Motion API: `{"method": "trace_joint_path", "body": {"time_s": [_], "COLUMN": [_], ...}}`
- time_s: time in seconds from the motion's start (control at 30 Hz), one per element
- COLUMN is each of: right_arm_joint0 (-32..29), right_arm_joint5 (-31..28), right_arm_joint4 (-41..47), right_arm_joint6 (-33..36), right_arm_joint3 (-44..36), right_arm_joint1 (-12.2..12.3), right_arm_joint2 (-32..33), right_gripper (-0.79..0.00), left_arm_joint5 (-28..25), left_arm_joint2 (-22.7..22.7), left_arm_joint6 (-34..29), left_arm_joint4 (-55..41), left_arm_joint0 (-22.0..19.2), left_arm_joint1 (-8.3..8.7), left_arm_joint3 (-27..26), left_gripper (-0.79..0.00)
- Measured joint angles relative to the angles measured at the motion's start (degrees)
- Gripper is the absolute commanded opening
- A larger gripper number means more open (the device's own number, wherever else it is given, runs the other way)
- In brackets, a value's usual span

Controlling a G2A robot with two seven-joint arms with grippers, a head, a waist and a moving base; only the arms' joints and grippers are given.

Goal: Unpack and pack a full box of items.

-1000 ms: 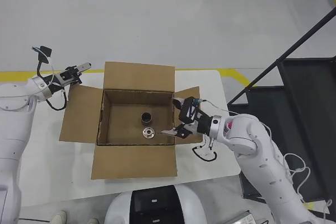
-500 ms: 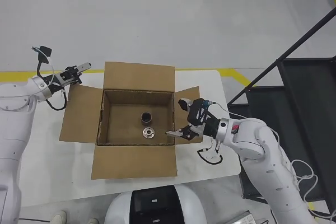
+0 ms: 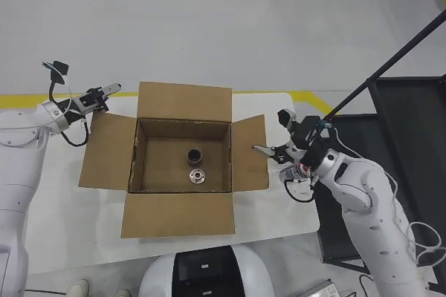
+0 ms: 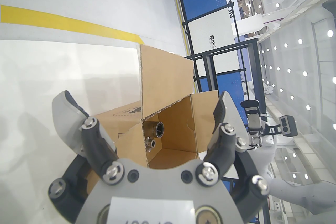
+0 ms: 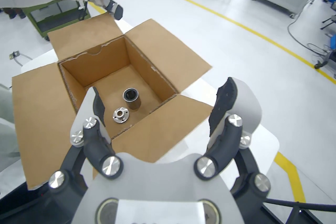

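An open cardboard box stands on the white table with all its flaps spread outward. On its floor are a dark metal cylinder and, beside it, a silver flanged part. My right gripper is open and empty, held above the outer edge of the box's right flap. My left gripper is open and empty too, off the box's far left corner beyond the left flap. In the left wrist view both parts show through the corner gap: the cylinder and the flanged part.
The table has bare room to the left and in front of the box. A black metal frame with steps stands close off the table's right side. A yellow line runs on the floor behind.
My right gripper has drawn back from the box's right wall, rightward and away, out past the right flap. That flap lies as before. The left arm has not moved.
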Motion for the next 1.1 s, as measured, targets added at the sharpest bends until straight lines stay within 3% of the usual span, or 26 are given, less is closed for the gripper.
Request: {"method": "trace_joint_path", "body": {"time_s": [0.23,0.5,1.1], "right_arm_joint0": [-10.7,-19.0,-19.9], "right_arm_joint5": [1.6,12.1,13.8], "right_arm_joint4": [-6.9,-12.3,-11.4], "right_arm_joint6": [-13.8,-25.7,-26.3], "right_arm_joint3": [0.7,3.2,4.5], "right_arm_joint1": [0.1,-0.9,-1.1], "right_arm_joint2": [7.9,7.6,7.4], "right_gripper": [0.0,0.0,0.0], "left_arm_joint5": [0.0,0.0,0.0], "left_arm_joint2": [0.0,0.0,0.0], "left_arm_joint6": [0.0,0.0,0.0], "left_arm_joint4": [0.0,0.0,0.0], "left_arm_joint0": [0.0,0.0,0.0], "left_arm_joint1": [0.0,0.0,0.0], "left_arm_joint3": [0.0,0.0,0.0], "left_gripper": [0.0,0.0,0.0]}}
